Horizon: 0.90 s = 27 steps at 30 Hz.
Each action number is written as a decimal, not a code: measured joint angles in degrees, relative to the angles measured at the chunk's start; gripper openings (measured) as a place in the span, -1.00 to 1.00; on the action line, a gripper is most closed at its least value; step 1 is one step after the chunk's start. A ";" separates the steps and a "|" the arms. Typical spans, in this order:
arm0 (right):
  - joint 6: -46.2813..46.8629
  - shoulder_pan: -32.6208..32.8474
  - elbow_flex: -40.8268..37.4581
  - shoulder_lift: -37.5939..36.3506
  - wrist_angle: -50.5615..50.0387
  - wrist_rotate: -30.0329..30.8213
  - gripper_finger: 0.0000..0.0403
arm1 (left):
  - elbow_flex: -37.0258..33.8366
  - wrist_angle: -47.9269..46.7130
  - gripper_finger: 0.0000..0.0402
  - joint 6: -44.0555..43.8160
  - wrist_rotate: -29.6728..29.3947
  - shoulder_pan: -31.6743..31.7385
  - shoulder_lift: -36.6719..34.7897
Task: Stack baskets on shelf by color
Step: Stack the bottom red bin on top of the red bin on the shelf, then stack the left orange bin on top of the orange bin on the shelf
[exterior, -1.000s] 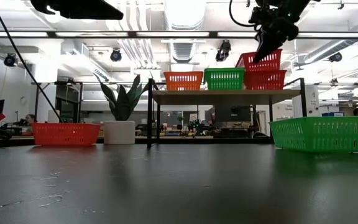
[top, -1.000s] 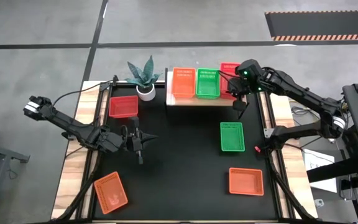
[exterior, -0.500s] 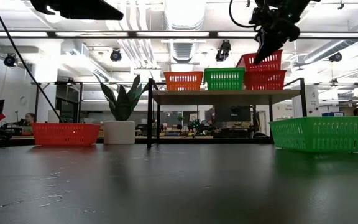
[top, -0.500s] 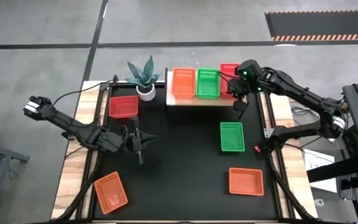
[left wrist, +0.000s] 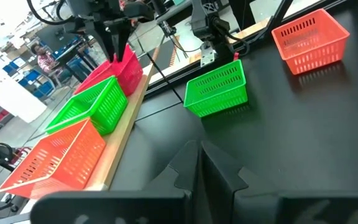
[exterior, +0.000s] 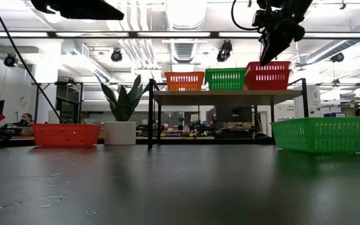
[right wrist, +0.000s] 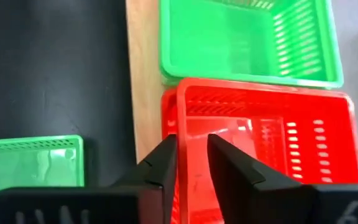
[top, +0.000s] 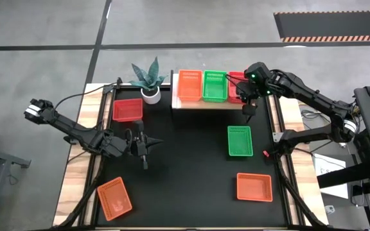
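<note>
As red basket (exterior: 268, 75) nests in red one beneath, stack sits at 3 o'clock end of shelf (top: 186, 104); right gripper (right wrist: 191, 149) straddles near rim, fingers parted slightly, wall between them, grip appears loosened. Colour order on shelf: orange basket (top: 189, 85) at 9 o'clock, green basket (top: 214, 85) middle. All baskets look empty. Loose on desk (top: 185, 160): green (top: 239, 140), two orange, one red. Left gripper (left wrist: 199, 163) idle at 9 o'clock, fingers closed, empty.

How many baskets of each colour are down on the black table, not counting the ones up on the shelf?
Orange baskets: 2
Green basket: 1
Red basket: 1
Total: 4
</note>
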 joint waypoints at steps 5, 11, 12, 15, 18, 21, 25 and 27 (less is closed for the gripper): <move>3.39 0.02 2.85 -0.02 -2.41 0.39 -0.44 | 0.00 0.00 -0.98 -0.23 0.00 0.00 0.00; 8.22 0.04 5.99 0.00 -7.12 0.56 -0.44 | 0.00 0.00 -0.98 -0.23 0.00 0.00 0.01; 9.31 0.04 6.08 0.00 -7.18 0.59 -0.46 | 0.00 0.00 -0.98 -0.23 0.00 0.02 -0.01; 11.25 0.49 5.71 0.07 -6.36 0.50 -0.57 | 0.00 -0.01 -0.98 -0.23 0.00 0.01 -0.02; 12.06 1.66 4.67 0.59 -5.56 0.13 -0.71 | 0.00 0.00 -0.98 -0.23 0.00 0.02 -0.02; 12.21 2.29 3.98 1.35 -5.20 1.83 -0.86 | 0.00 -0.01 -0.98 -0.25 0.00 0.00 -0.02; 12.38 2.40 3.91 2.13 -5.35 3.26 -0.95 | 0.00 0.00 -0.98 -0.27 0.00 0.01 -0.02; 12.17 2.45 3.91 2.18 -5.46 3.93 -0.95 | 0.00 -0.02 -0.98 -0.29 0.00 0.02 -0.02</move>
